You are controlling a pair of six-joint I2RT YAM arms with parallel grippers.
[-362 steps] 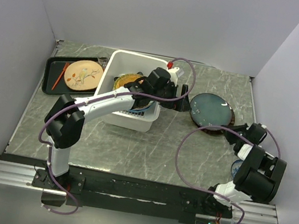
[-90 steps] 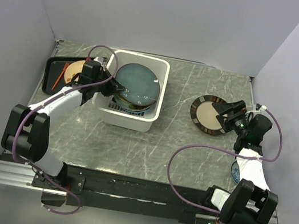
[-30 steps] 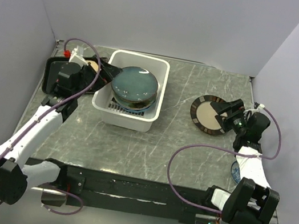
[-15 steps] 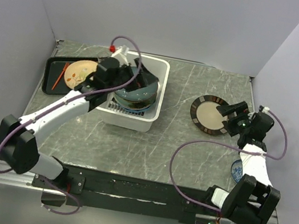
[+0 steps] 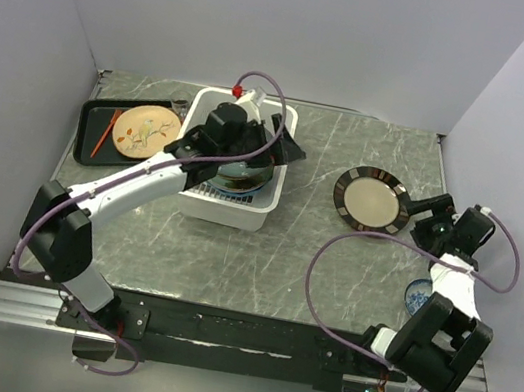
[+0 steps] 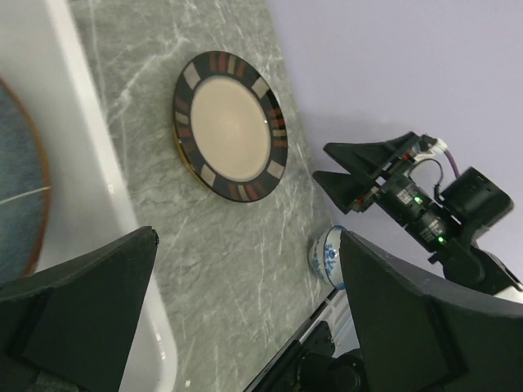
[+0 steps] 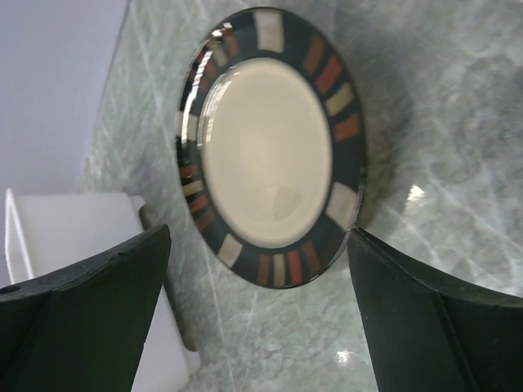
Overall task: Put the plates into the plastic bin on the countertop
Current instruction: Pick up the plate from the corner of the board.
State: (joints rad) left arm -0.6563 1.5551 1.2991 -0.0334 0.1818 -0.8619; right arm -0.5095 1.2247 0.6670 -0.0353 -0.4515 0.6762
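The white plastic bin (image 5: 269, 197) stands on the countertop (image 5: 273, 249) left of centre, with a dark teal plate (image 5: 244, 171) on a stack inside it. My left gripper (image 5: 290, 140) hangs open and empty over the bin's right rim (image 6: 98, 163), facing right. A tan dark-rimmed plate (image 5: 371, 199) lies flat on the stone. My right gripper (image 5: 421, 216) is open just right of it, not touching. In the right wrist view that plate (image 7: 270, 147) lies ahead of the open gripper (image 7: 257, 318). An orange patterned plate (image 5: 147, 130) rests on the black tray.
The black tray (image 5: 94, 114) at the far left also holds a red stick. A blue-and-white bowl (image 5: 416, 296) sits near the right arm's base, also seen as the bowl (image 6: 327, 249) in the left wrist view. Walls close in on three sides.
My left arm swung from the tray side rightward across the bin, and the teal plate settled lower in the bin. My right gripper drew back to the right, off the tan plate.
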